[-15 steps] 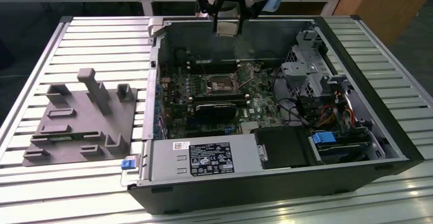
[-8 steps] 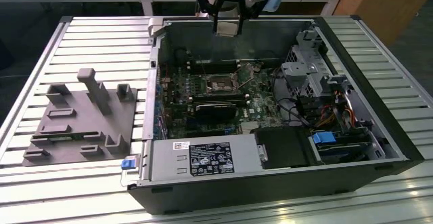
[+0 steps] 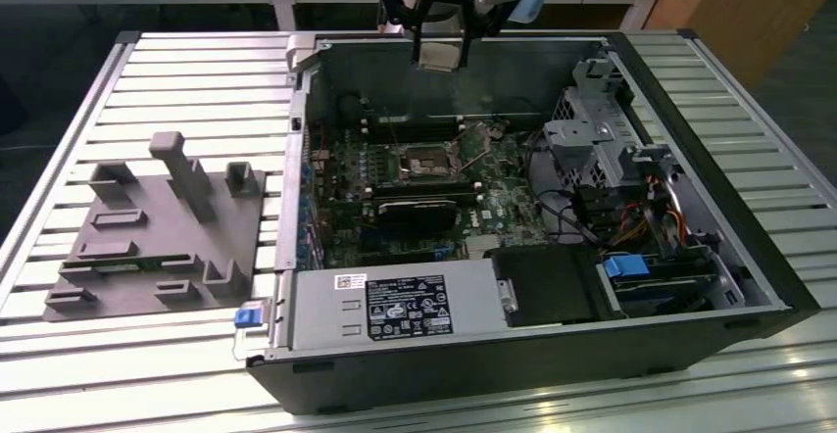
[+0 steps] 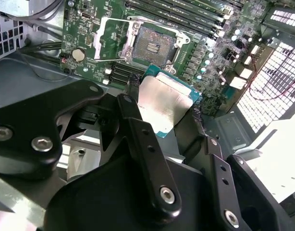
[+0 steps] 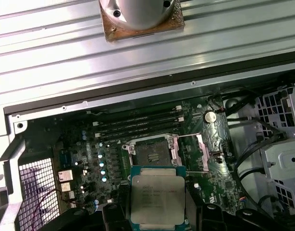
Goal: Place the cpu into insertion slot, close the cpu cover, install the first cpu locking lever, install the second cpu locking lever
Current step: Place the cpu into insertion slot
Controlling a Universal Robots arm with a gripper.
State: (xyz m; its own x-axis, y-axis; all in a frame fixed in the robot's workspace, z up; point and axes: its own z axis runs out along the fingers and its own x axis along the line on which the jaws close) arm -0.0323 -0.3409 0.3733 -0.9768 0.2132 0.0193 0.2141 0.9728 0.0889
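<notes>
Chip, small, flat and square, with a dull silver-grey metal top on a green-edged base, namely the cpu (image 5: 157, 197): carried in the air above the open case, metal top facing both wrist cameras, well apart from its seat.

Holder: black two-fingered gripper (image 3: 438, 53). Its jaws pinch the cpu by two opposite edges, probably so the underside stays free to drop into the socket.

Seat: small square insertion slot (image 5: 150, 153) with a dark centre and silvery rim, set in the green circuit board (image 5: 90, 159). It lies bare and unoccupied.

Plate: thin silvery cpu cover (image 5: 193, 151), a frame with a cut-out middle, swung back just beside the slot. It appears to be left open to give the chip a clear way in.

Surroundings: long black memory slots (image 5: 138, 126) near the socket; black open computer case (image 3: 771, 286) on a ribbed aluminium table (image 3: 196, 71); grey moulded fixture block (image 3: 157, 227) at the exterior view's left, well apart from the case.

Not legible:
- the cpu's underside and its contacts are hidden
- its near edge is cut off in the first wrist view
- the pads' contact faces sit behind the chip's rim
- the locking levers are too thin to make out with certainty
- in the exterior view, cover and slot blur together
</notes>
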